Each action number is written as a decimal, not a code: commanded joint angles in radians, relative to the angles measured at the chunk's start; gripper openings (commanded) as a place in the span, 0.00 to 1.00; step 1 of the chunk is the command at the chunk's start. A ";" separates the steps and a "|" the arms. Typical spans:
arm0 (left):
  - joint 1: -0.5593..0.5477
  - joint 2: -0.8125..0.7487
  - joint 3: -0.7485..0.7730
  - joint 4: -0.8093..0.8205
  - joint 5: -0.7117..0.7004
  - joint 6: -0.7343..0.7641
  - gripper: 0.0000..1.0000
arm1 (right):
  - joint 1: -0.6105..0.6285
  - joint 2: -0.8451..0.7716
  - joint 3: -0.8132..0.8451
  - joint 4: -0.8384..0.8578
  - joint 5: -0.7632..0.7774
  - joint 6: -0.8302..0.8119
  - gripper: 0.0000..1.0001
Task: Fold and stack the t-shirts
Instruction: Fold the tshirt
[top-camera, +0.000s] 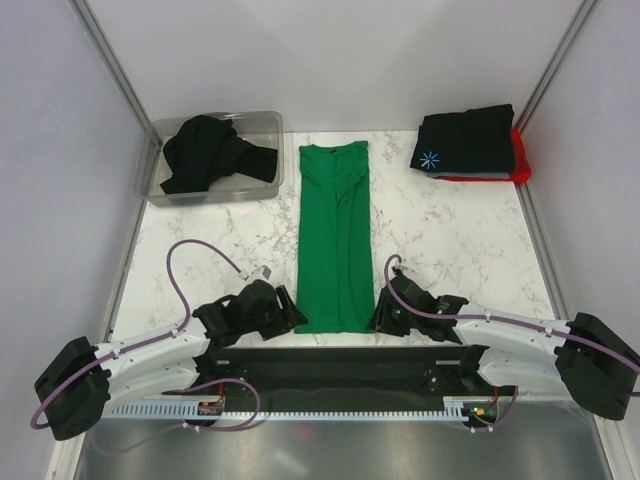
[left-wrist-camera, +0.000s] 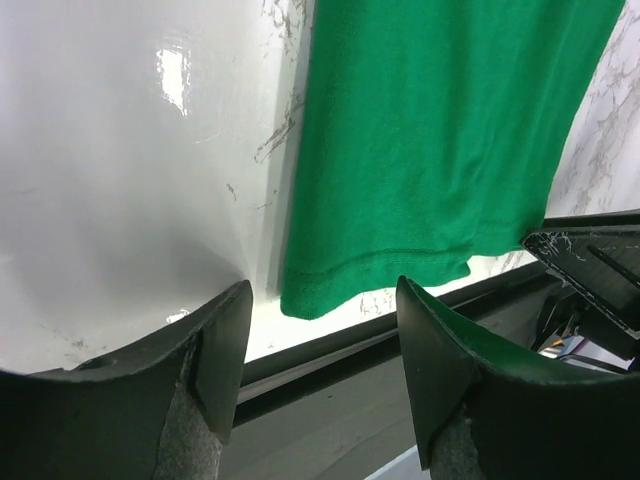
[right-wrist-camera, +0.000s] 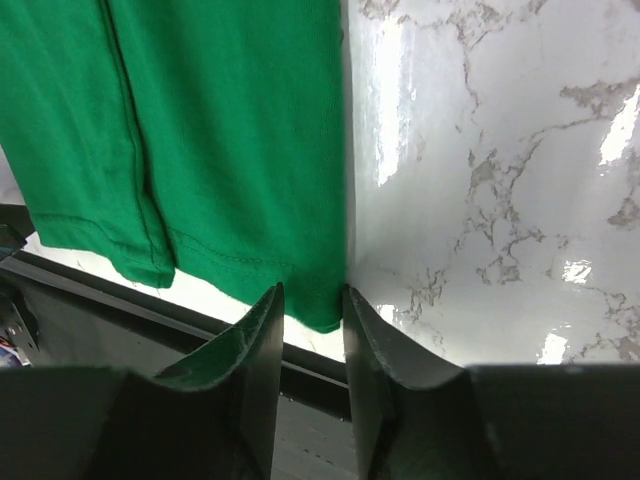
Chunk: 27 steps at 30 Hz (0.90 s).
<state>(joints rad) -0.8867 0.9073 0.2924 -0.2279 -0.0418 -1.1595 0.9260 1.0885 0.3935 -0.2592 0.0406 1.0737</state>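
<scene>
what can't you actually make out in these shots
Red t-shirt: top view, mostly under the black stack; the shirt count there is unreadable.
Black t-shirt in the bin: top view, crumpled, its own folds hide its front.
Green t-shirt: wrist views cut off the upper part.
Right pincer: right wrist view, its fingers hide whether it touches that hem.

White arm links (top-camera: 150, 355) are capped by black housings (top-camera: 70, 385). Purple cables (top-camera: 186, 243) are looped alongside. Black wedge fingers (left-wrist-camera: 215, 350) are fitted.
</scene>
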 joint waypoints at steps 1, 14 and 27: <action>0.002 0.007 -0.016 0.015 -0.013 -0.020 0.66 | 0.007 0.024 -0.027 0.034 -0.007 0.019 0.36; 0.002 0.054 -0.015 0.042 -0.013 -0.011 0.49 | 0.008 0.031 -0.038 0.040 0.002 0.015 0.08; 0.002 0.087 -0.041 0.122 0.023 0.012 0.05 | 0.008 0.051 -0.041 0.051 0.005 0.012 0.00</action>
<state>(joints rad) -0.8867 0.9852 0.2619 -0.1394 -0.0219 -1.1599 0.9276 1.1229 0.3733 -0.1925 0.0296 1.0882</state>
